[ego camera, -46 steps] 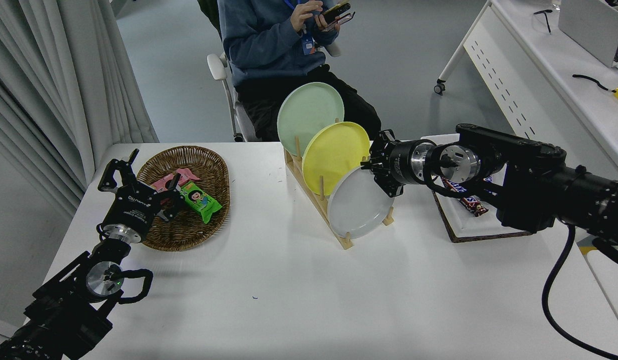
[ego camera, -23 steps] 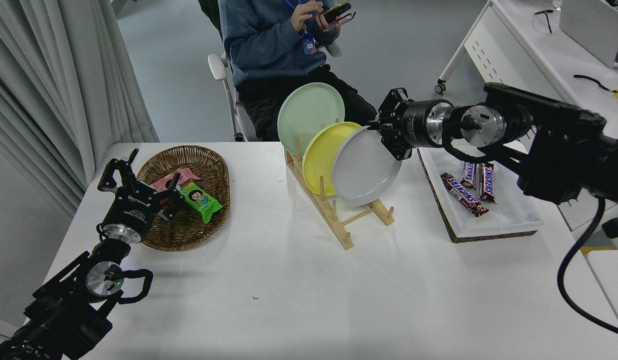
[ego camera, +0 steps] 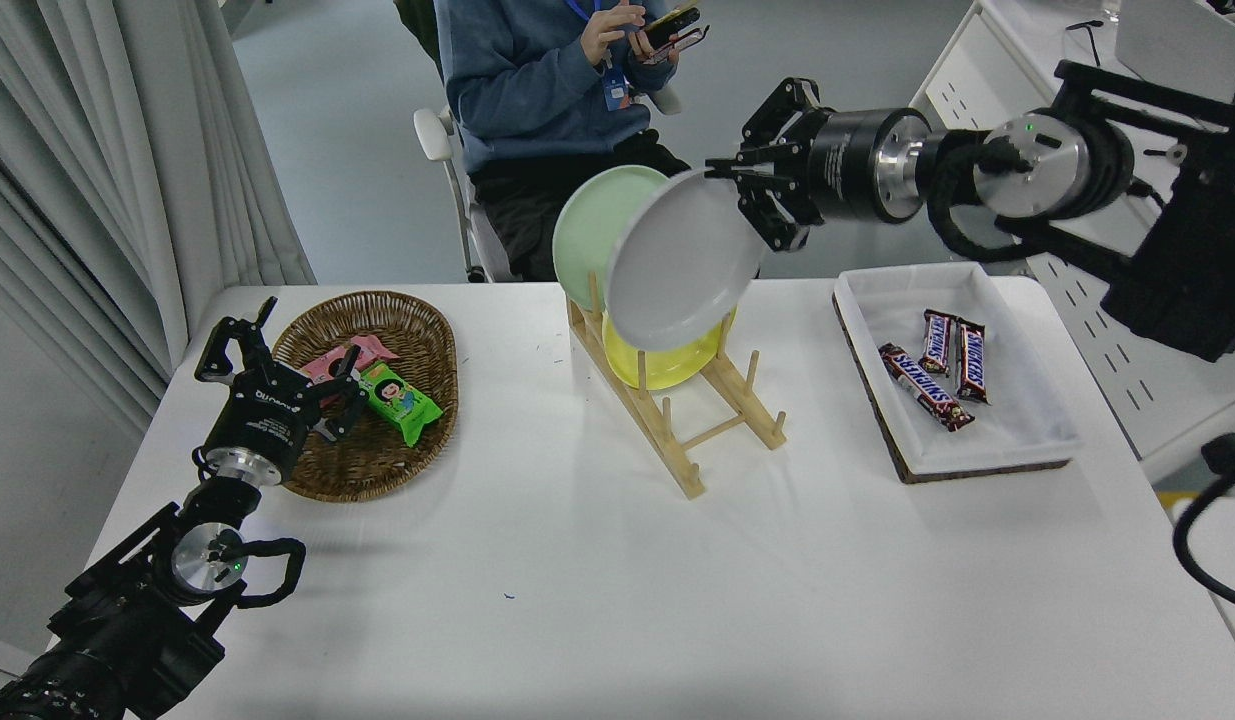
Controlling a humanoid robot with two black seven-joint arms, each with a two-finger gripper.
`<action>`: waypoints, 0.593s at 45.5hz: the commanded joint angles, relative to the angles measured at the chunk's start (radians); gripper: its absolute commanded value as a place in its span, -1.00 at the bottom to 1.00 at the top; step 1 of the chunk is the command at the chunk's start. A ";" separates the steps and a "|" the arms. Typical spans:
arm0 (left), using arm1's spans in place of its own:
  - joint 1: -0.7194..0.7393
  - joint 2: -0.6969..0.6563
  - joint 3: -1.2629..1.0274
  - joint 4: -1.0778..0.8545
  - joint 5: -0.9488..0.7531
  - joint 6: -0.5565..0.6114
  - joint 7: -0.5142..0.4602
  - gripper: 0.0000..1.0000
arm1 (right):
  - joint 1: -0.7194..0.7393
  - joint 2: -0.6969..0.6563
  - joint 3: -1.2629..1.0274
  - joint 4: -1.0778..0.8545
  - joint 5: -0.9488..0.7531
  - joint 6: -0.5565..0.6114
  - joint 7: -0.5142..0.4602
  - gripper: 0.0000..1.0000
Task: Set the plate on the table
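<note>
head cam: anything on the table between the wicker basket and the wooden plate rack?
Nothing: in the head view the large white table is bare between the oval brown wicker basket and the pale wooden plate rack.

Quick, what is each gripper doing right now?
Left gripper: open, holding nothing, parked over the basket.
Right gripper: closed on the rim of the grey plate, held in the air.

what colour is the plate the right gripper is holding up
Light grey, plain, in the head view: the plate held by the right gripper.
</note>
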 commanded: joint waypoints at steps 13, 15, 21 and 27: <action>0.000 0.000 0.000 -0.001 0.000 0.000 0.000 1.00 | -0.045 0.013 0.130 0.006 0.190 -0.279 -0.066 -1.00; 0.000 0.000 0.000 -0.001 0.000 0.000 0.000 1.00 | -0.068 0.036 0.153 0.006 0.195 -0.321 -0.066 -1.00; 0.000 0.000 0.000 -0.001 0.000 0.000 0.000 1.00 | -0.156 0.125 0.239 0.000 0.197 -0.453 -0.063 -1.00; 0.000 0.000 -0.001 -0.001 0.000 0.000 0.000 1.00 | -0.238 0.191 0.320 -0.031 0.198 -0.585 -0.061 -1.00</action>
